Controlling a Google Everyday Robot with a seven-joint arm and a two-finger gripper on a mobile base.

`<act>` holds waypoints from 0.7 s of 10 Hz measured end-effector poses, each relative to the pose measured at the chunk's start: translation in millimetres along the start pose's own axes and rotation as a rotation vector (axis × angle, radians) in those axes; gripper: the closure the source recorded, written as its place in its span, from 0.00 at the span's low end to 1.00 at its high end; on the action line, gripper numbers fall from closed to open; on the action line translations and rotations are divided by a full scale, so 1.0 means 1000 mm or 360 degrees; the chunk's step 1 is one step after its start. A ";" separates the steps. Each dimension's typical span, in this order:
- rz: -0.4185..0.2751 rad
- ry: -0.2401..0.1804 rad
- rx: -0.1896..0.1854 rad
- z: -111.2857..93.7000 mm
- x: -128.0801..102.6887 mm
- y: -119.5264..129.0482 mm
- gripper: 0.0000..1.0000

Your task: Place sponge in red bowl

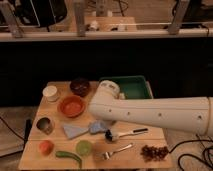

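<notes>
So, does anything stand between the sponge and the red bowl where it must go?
Nothing visible does. The gripper is well above the sponge, mostly hidden under the arm. Only bare table separates the sponge from the red bowl; the flat light-blue cloth lies beside it, off that line.

The arm (155,114) is a thick, smooth, cream-white tube with a few small dark dots (159,115) spaced along its side. It ends in a rounded, domed joint (106,96) of the same pale colour. The gripper is hidden beneath that joint.
</notes>
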 end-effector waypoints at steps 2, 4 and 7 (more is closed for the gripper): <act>-0.0040 -0.0002 0.0012 0.000 -0.016 -0.010 0.45; 0.0052 -0.0048 -0.0033 0.010 -0.015 -0.016 0.24; 0.0226 -0.0158 -0.0094 0.027 -0.017 -0.019 0.20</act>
